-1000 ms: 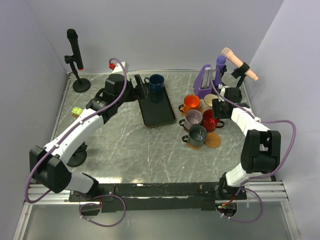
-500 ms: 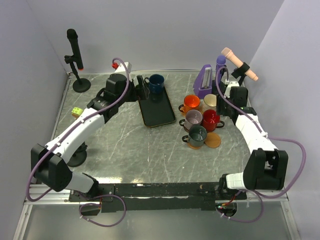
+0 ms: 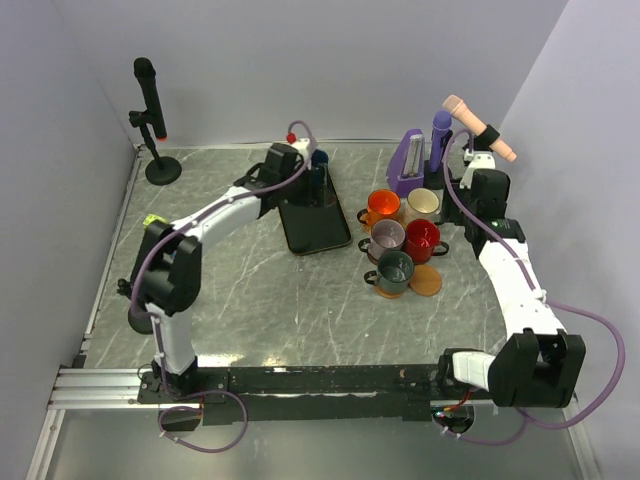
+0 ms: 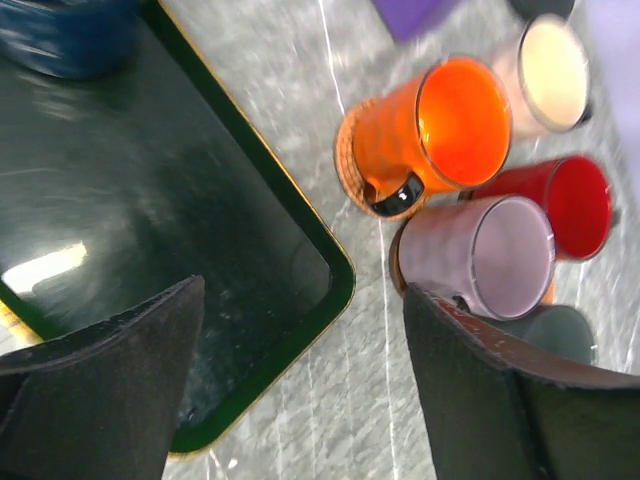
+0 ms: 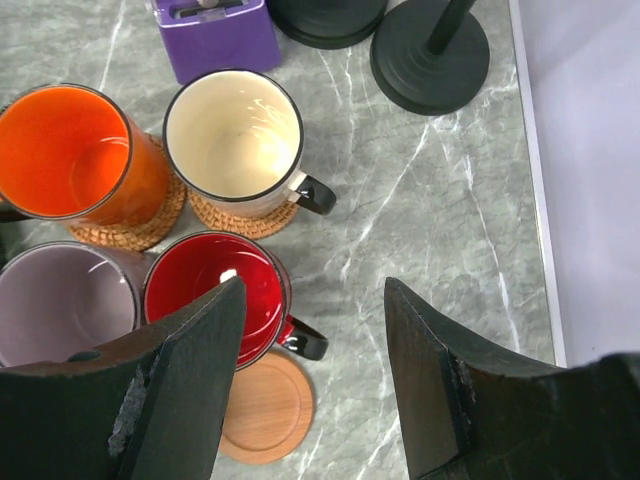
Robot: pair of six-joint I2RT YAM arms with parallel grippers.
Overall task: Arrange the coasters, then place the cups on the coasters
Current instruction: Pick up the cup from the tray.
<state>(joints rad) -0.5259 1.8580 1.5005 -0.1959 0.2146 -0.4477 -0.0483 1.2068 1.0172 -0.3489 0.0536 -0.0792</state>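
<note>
Over the black tray (image 4: 150, 200), the left claw (image 4: 300, 300) has swung across from the tray's left side. Its fingers are apart and empty, with the navy cup (image 4: 70, 35) at the tray's far end. The right claw (image 5: 315, 290), likewise apart and empty, has risen higher, beside the red cup (image 5: 210, 300) and a bare coaster (image 5: 265, 405).

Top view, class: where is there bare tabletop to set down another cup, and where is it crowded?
Bare: the stretch bounded by the black tray, the dark green mug and the near rail; also left of the tray, toward the microphone stand. Crowded: the mug cluster right of the tray.
</note>
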